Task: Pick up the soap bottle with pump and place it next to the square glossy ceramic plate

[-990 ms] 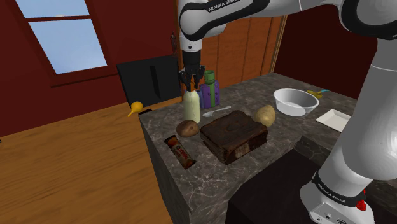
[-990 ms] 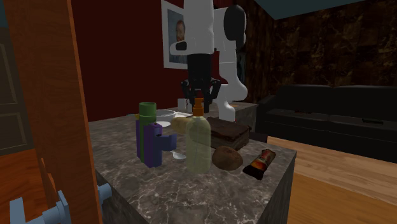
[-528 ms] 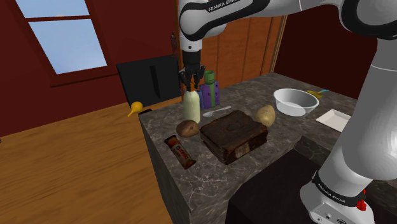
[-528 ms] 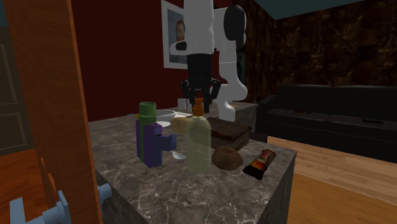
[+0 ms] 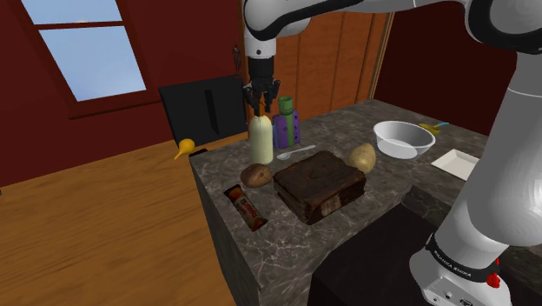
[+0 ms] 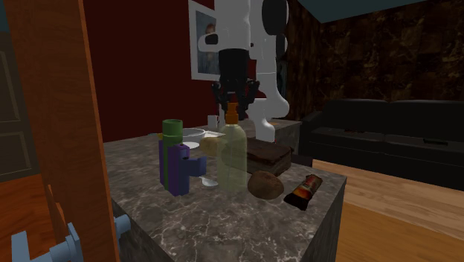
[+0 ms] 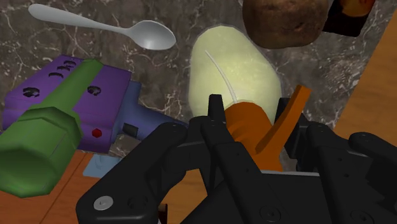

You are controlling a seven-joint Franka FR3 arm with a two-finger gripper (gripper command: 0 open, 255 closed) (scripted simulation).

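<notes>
The soap bottle (image 5: pixel 261 141) is pale yellow-green with an orange pump (image 6: pixel 232 114). My gripper (image 5: pixel 261 103) is shut on the pump from above, and the bottle hangs upright just off the marble counter (image 5: pixel 287 239). In the wrist view the fingers clasp the orange pump (image 7: pixel 245 121) with the bottle body (image 7: pixel 232 67) below them. In the second exterior view my gripper (image 6: pixel 233 101) is over the bottle (image 6: pixel 233 158). The square white plate (image 5: pixel 456 162) lies far off at the shoulder view's right edge.
Close beside the bottle stand a purple and green object (image 5: pixel 287 124), a spoon (image 5: pixel 294 153) and a brown potato (image 5: pixel 256 176). A dark brown box (image 5: pixel 319 184), a second potato (image 5: pixel 362 157) and a white bowl (image 5: pixel 402 137) lie between bottle and plate.
My gripper has risen a little, and the bottle has come up off the counter with it. Everything else stayed put.
</notes>
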